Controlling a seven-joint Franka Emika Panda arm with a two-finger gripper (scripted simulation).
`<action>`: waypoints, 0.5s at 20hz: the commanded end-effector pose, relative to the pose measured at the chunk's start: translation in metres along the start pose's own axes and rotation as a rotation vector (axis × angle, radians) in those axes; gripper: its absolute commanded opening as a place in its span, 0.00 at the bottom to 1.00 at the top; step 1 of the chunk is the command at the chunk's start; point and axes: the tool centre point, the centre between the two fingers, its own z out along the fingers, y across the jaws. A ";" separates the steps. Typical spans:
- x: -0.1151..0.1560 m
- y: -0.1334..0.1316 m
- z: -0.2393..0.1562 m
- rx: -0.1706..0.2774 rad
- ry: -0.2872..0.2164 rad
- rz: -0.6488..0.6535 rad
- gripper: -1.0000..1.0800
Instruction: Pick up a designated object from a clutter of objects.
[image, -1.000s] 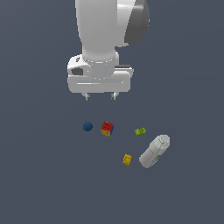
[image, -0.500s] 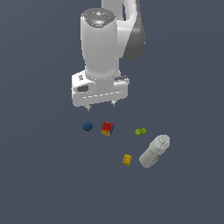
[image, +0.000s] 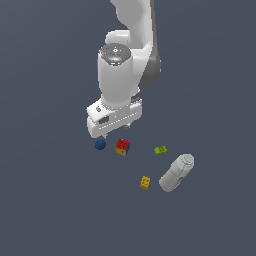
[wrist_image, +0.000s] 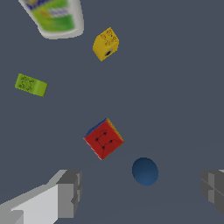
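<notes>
The multicoloured cube (image: 122, 147), red on top with yellow and blue sides, lies on the dark floor; in the wrist view (wrist_image: 103, 139) its red dotted face shows. A dark blue ball (image: 100, 144) lies just to its left in the exterior view, and also shows in the wrist view (wrist_image: 145, 171). My gripper (image: 116, 132) hangs above and slightly behind the ball and cube, open and empty. In the wrist view its grey fingers (wrist_image: 69, 193) stand wide apart, with the ball between them and the cube just beyond.
A small green brick (image: 160, 150), a small yellow brick (image: 145, 182) and a pale grey bottle (image: 176, 173) lying on its side sit toward the exterior view's right. All three also show in the wrist view: green brick (wrist_image: 30, 85), yellow brick (wrist_image: 105, 43), bottle (wrist_image: 55, 17).
The arm has come down and forward, bringing the open gripper closer to the ball and cube. The objects have not moved.
</notes>
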 end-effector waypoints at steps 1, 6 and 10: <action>0.000 -0.002 0.014 0.001 0.002 -0.072 0.96; -0.001 -0.007 0.042 0.007 0.007 -0.213 0.96; -0.003 -0.012 0.063 0.012 0.015 -0.326 0.96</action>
